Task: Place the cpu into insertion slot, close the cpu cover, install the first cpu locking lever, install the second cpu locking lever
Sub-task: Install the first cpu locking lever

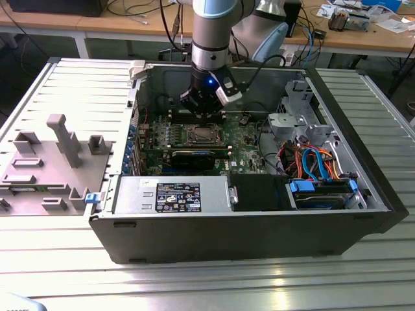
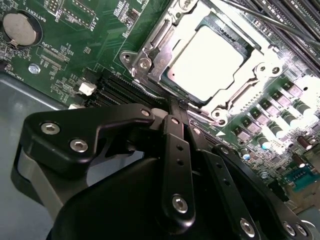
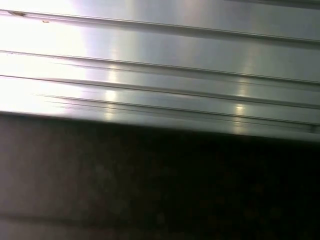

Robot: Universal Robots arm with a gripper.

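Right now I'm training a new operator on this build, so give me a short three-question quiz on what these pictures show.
1. True or false: the cpu lies on the table outside the computer case.
2. In the second wrist view, the pincer is nearest to: A the coin battery, B the edge of the cpu cover, C the blue drive cables.
3. Fill in: through the cpu cover's central opening shows the ____.
Key: 1 false; 2 B; 3 cpu.

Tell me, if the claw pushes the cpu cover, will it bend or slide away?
The cpu cover looks like thin metal framing the cpu, so it is probably stiff but springy. It seems hinged to the insertion slot, so it would likely pivot, not slide.
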